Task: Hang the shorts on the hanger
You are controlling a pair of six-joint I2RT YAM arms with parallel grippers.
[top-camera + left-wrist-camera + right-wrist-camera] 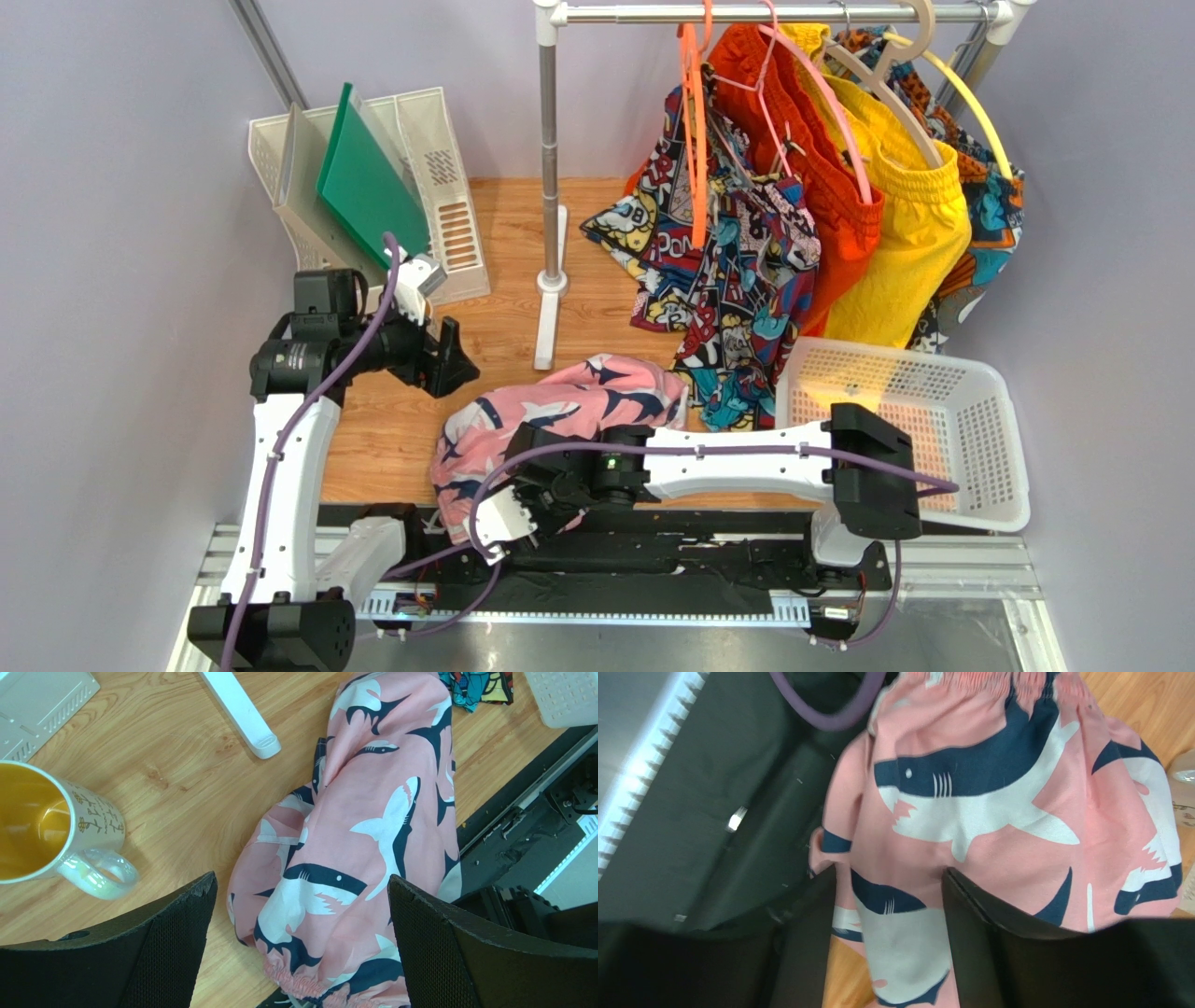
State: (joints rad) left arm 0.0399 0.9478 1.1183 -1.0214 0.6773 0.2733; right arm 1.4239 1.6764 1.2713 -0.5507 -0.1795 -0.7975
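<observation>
mug (98, 822) cropped at edge, shorts (561, 406) partly hidden

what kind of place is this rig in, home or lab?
Probably a robot lab cell staged as a laundry corner, not a home: bare grey walls box in a wooden table, with a clothes rail of hung shorts and a white basket.

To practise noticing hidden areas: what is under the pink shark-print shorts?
The wooden table shows around the shorts, and their near edge overlaps the black base plate. Anything beneath the fabric itself is covered and cannot be seen.
</observation>
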